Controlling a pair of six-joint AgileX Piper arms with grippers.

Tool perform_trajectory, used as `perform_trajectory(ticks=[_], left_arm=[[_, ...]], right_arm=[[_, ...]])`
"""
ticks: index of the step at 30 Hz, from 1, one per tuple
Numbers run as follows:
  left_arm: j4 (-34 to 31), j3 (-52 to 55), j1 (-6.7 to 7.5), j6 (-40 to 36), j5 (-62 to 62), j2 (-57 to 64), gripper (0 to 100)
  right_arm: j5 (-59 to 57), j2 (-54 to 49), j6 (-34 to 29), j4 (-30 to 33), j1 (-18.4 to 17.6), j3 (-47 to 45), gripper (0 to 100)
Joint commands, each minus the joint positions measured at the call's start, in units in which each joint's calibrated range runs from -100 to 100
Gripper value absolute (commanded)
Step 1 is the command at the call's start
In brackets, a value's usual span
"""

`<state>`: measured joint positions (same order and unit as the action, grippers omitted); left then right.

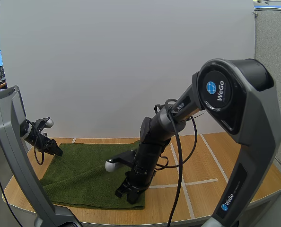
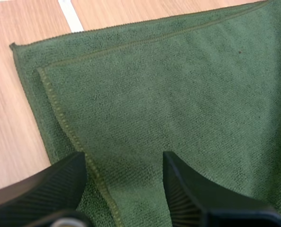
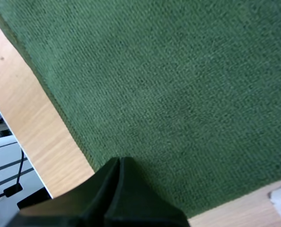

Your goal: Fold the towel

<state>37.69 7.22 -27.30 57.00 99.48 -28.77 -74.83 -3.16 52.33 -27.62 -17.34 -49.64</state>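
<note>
Green towel (image 1: 83, 175) lies beneath your left tool (image 2: 123, 158), whose fingers (image 2: 46, 184) stand apart over its layered corner; your right tool (image 3: 119, 165), closed empty, sits just inside its edge.

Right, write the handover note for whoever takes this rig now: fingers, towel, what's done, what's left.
Left gripper: fingers open, holding nothing, over the green towel by its far left corner.
Right gripper: fingers shut together on nothing, at the towel's near right edge.
Towel: lies flat on the wooden table; two layers show at the left corner, edges slightly offset.
Done: apparently one fold.
Left: any further fold; neither gripper has hold of the towel.
</note>
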Motion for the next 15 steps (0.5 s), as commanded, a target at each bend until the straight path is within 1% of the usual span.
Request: perform_trajectory(ticks=[1, 6, 11, 15], left_arm=[[1.3, -0.3, 0.63, -0.3, -0.6, -0.2, 79], [0.4, -0.3, 0.63, -0.3, -0.6, -1.6, 79], [0.2, -0.3, 0.63, -0.3, -1.2, -1.9, 79], [-0.3, -0.3, 0.63, -0.3, -3.2, -1.9, 79]], right_arm=[[1.2, 0.1, 0.6, 1.2, -0.1, -1.0, 0], [1.3, 0.1, 0.6, 1.5, -0.1, -1.2, 0], [6.1, 0.1, 0.4, 2.7, -0.1, -3.2, 0], [6.2, 0.1, 0.4, 2.8, -0.1, -3.8, 0]])
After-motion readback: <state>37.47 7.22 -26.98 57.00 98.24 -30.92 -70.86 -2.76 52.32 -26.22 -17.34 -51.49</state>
